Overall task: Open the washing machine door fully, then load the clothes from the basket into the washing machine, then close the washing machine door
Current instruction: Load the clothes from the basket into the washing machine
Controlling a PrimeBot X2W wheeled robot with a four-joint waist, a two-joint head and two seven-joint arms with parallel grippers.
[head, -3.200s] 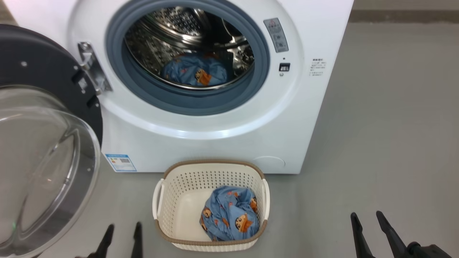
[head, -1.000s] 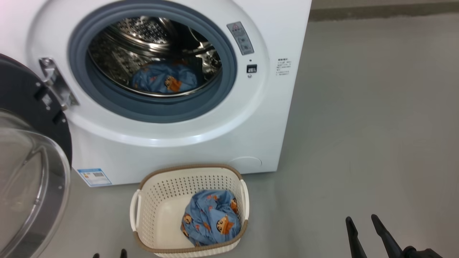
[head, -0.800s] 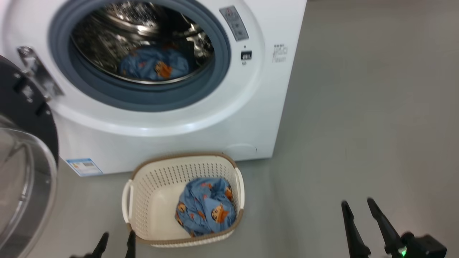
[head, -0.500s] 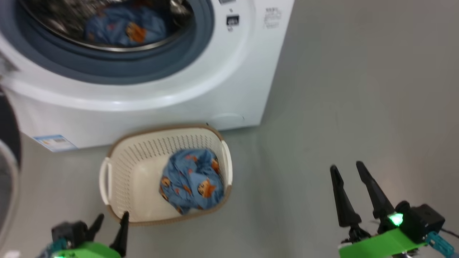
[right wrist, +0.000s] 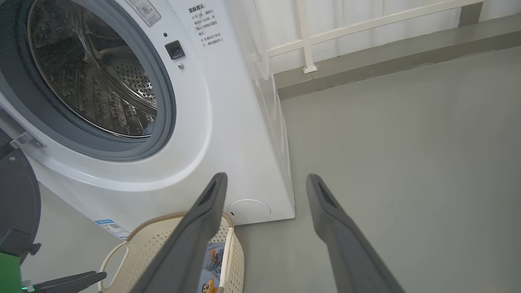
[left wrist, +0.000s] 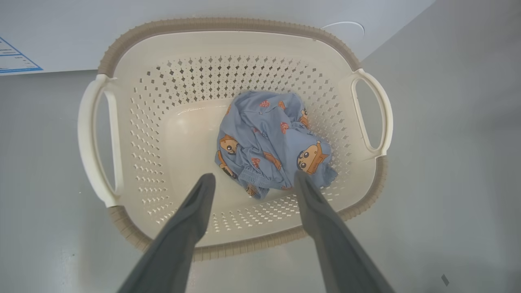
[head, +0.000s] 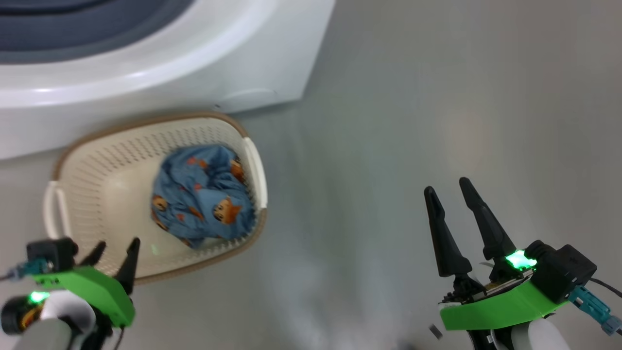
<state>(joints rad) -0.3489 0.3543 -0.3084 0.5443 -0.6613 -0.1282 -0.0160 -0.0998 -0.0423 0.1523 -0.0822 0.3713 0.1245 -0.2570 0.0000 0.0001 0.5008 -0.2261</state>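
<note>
The head view shows the left gripper [head: 116,245] at the near edge of the basket [head: 146,119], jaws wide and holding nothing. The right gripper [head: 447,187] stands over bare floor [head: 413,97] well to the basket's right, jaws likewise wide and empty. The clothes [head: 201,194], one crumpled blue bundle, lie in the basket's right half, against its right wall. Of the washing machine [head: 218,63], this view gives the lower front and a strip of the grey-blue seal [head: 73,29].

The left wrist view looks straight down into the basket. The two fingers [left wrist: 183,228] hang above the near rim, clear of the fabric. A corner of the blue label sticker [left wrist: 16,61] shows on the machine's front.

The right wrist view adds the steel drum [right wrist: 93,81], with the opening uncovered. The washing machine door [right wrist: 18,203] is swung clear at that view's left edge.

The floor is smooth and grey. The basket stands on it just in front of the machine. Beside the machine, a raised grey kerb [right wrist: 386,57] carries a white railing [right wrist: 305,36].
</note>
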